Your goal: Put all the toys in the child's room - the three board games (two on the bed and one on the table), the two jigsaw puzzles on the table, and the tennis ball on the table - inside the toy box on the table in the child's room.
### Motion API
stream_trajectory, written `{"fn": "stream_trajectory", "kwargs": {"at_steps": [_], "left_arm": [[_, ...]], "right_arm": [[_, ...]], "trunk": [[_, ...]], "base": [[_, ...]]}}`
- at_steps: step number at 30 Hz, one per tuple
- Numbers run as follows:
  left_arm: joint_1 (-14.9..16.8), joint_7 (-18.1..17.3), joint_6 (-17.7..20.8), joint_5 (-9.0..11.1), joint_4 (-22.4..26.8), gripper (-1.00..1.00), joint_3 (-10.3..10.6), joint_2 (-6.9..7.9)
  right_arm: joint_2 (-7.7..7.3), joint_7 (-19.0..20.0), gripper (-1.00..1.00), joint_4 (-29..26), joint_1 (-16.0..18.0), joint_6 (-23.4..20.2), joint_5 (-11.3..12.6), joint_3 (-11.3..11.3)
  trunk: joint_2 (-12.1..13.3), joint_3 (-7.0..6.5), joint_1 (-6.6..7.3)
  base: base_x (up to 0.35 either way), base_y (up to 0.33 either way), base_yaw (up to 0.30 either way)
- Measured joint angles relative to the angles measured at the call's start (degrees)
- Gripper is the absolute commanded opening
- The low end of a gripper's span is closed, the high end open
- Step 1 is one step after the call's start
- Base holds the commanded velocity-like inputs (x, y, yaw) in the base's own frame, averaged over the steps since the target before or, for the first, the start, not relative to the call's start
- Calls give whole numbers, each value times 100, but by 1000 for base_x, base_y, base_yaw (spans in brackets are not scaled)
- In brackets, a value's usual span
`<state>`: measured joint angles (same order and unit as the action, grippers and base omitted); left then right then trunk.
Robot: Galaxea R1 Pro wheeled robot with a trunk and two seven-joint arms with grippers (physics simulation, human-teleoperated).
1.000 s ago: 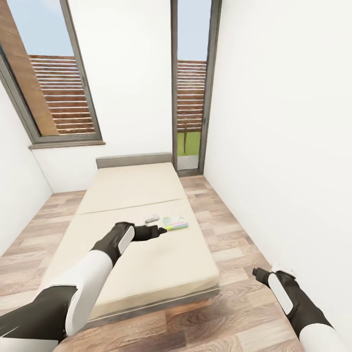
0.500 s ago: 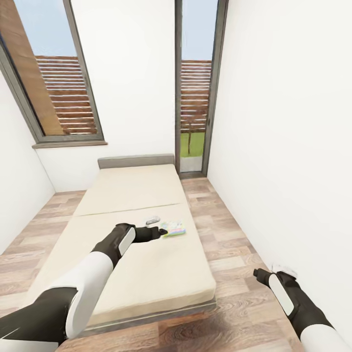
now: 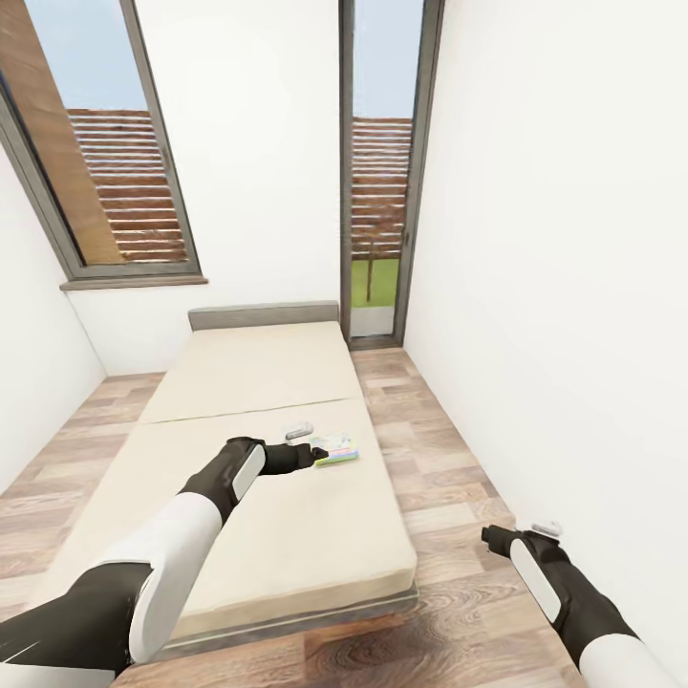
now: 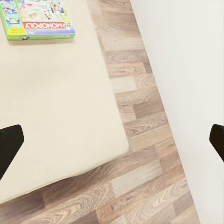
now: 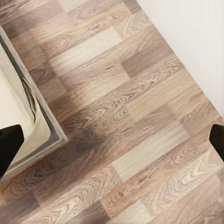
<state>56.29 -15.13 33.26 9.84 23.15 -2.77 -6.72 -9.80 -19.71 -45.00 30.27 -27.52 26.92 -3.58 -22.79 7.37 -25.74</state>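
One small flat game box lies on the low wide bed with the beige mattress and dark grey frame (image 3: pixel 258 382). It is the green and white board game with a bright cartoon cover (image 3: pixel 336 449). In the left wrist view its cover (image 4: pixel 37 19) reads MONOPOLY in a red band. Just beside it is a small thing, pale grey and white from here (image 3: pixel 299 431). It is too small to make out what it is. The game box sits near the bed's right edge, about halfway along the mattress.

The black left gripper (image 3: pixel 315 453) reaches out over the mattress, and its tip is right next to the green and white game. In the left wrist view its two dark fingertips (image 4: pixel 10 142) sit far apart at the sides, so the fingers are wide and hold nothing.

The black right gripper (image 3: pixel 495 537) hangs low over the brown wooden plank floor (image 3: pixel 430 459), between the bed and the plain white wall (image 3: pixel 554 287). Its fingertips (image 5: pixel 9 144) are also far apart, with nothing between them.

Behind the bed stand a big window with a dark grey frame (image 3: pixel 105 172) and a tall narrow glass door (image 3: pixel 377 191).
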Motion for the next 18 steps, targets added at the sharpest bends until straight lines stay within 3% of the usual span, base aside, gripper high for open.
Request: {"fn": "stream_trajectory", "kwargs": {"at_steps": [11, 18], "left_arm": [[0, 4, 9, 12, 1, 100, -62, 9], [-1, 4, 4, 18, 0, 100, -71, 20]], "right_arm": [[43, 6, 100, -38, -1, 27, -1, -57], [46, 6, 100, -40, -1, 36, -4, -80]], "trunk": [[0, 0, 0], [0, 0, 1]], "base": [[43, -88, 0], [112, -175, 45]]}}
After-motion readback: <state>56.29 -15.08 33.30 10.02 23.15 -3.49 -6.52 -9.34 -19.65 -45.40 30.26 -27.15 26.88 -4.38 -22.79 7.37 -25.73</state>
